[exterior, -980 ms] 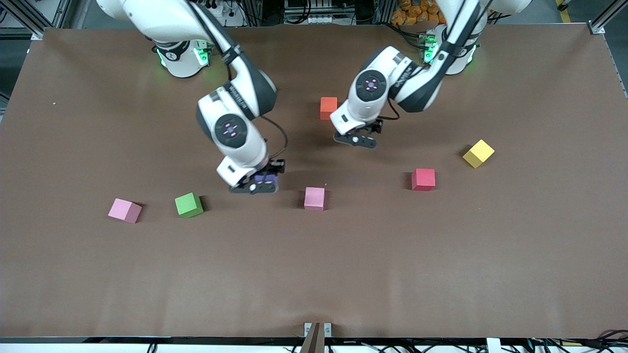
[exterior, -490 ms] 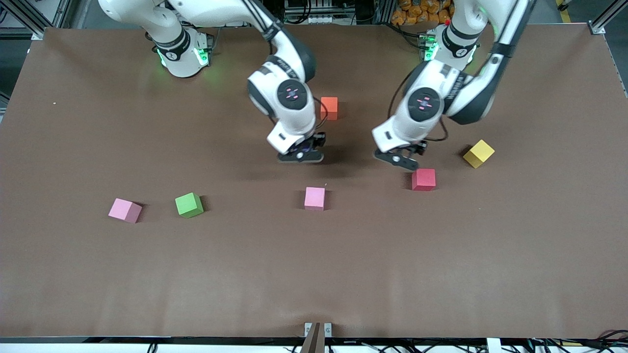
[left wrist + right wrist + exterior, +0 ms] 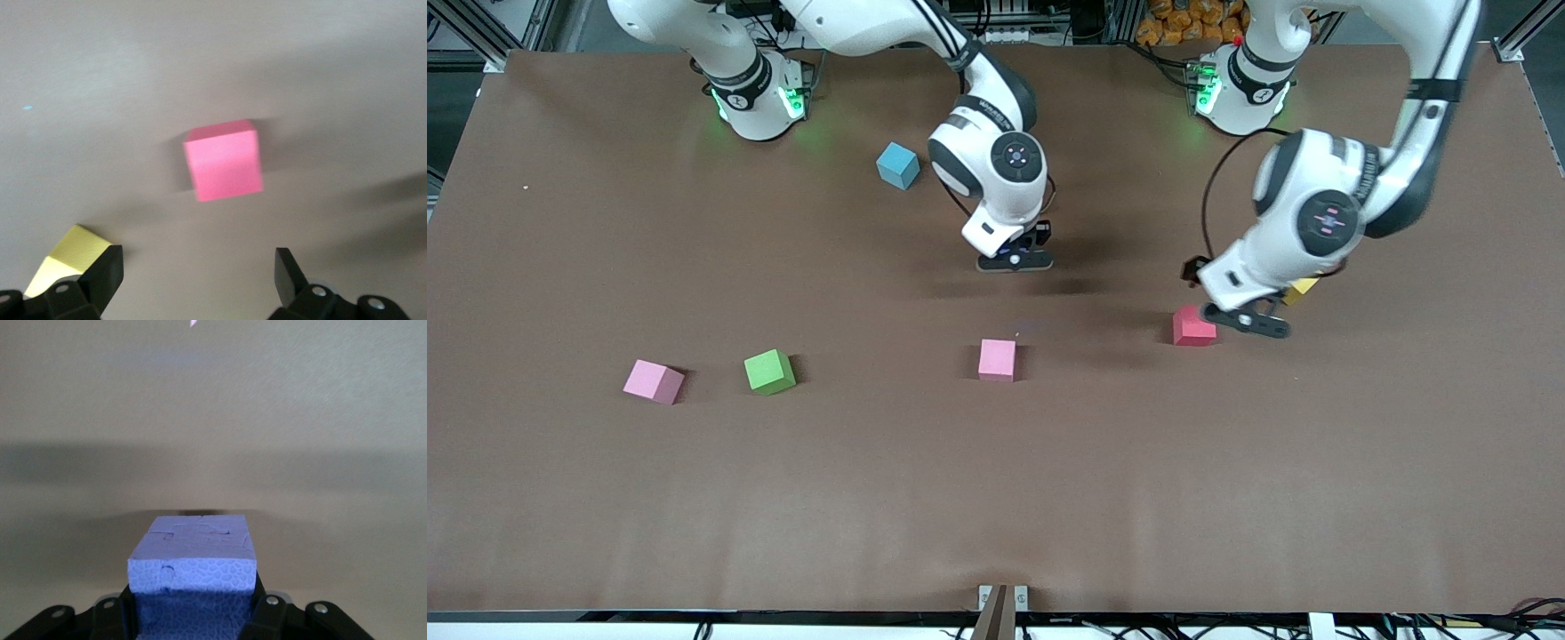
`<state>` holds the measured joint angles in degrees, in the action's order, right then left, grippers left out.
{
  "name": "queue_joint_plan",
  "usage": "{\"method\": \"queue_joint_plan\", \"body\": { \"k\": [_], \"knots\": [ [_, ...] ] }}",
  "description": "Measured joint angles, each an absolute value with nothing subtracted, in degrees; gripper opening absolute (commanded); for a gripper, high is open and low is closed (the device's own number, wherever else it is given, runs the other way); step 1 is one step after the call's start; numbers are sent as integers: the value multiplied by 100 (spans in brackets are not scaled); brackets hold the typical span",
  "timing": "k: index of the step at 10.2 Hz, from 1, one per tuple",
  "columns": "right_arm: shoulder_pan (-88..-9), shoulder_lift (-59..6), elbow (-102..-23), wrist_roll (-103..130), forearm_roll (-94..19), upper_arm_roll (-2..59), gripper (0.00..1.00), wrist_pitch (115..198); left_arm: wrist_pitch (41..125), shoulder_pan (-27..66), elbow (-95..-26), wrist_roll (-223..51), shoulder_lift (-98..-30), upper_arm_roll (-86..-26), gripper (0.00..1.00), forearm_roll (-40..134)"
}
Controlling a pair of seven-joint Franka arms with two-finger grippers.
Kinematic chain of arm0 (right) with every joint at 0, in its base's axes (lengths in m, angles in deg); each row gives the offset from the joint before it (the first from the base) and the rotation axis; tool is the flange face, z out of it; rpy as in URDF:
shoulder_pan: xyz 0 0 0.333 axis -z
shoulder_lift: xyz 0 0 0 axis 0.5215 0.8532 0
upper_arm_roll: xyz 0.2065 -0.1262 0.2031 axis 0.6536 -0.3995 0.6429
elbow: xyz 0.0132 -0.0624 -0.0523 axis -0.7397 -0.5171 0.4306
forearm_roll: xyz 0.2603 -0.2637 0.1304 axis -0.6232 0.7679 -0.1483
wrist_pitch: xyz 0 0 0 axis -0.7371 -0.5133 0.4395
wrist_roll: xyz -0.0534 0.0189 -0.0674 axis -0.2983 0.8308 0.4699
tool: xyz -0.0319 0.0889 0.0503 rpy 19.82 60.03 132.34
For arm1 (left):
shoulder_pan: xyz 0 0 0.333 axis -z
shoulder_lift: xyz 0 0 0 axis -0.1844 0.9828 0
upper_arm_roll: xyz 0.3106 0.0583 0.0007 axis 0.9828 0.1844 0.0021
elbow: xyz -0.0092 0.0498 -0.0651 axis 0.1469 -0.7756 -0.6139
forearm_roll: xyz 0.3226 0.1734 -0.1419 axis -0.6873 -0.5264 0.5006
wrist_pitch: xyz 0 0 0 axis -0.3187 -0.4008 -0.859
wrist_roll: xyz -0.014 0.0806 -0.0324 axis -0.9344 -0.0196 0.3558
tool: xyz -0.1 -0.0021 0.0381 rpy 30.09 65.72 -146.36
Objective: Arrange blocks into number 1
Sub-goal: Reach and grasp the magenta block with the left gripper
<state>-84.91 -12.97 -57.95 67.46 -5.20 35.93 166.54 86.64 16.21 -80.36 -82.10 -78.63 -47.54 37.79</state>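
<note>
Two Franka arms work over a brown table (image 3: 996,498) scattered with small matte foam cubes. The right gripper (image 3: 1015,261) hangs above bare tabletop, its fingers pinching a purple foam cube (image 3: 192,570), which fills the lower part of the right wrist view. The left gripper (image 3: 1249,320), fingers spread wide and holding nothing, hovers just beside the red foam cube (image 3: 1192,326), toward the left arm's end of the table from it; in the left wrist view that cube (image 3: 223,168) sits on the table ahead of the parted fingertips (image 3: 107,273). Taking the red cube as landmark: a yellow foam cube (image 3: 1302,286) lies near it, farther from the front camera and largely hidden by the left arm. A pink foam cube (image 3: 997,360) rests toward the right arm's end and slightly nearer the camera. The green foam cube (image 3: 769,371) and a second pink foam cube (image 3: 654,381) lie farther along that way. A blue foam cube (image 3: 897,165) sits well apart, much farther from the camera, close to the right arm's base.
</note>
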Motion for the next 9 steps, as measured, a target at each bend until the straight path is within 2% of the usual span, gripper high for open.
{"method": "queue_joint_plan", "body": {
  "k": [5,9],
  "knots": [
    [-8821,-1252,-5787,6899,-520,3595,0,16642,9237,1601,-7958,-8983,-7429,-4847,100,4258],
    [-8895,-1221,-5797,6900,-519,3596,0,16791,9456,1748,-7397,-9109,-6806,-4850,100,4333]
  ]
}}
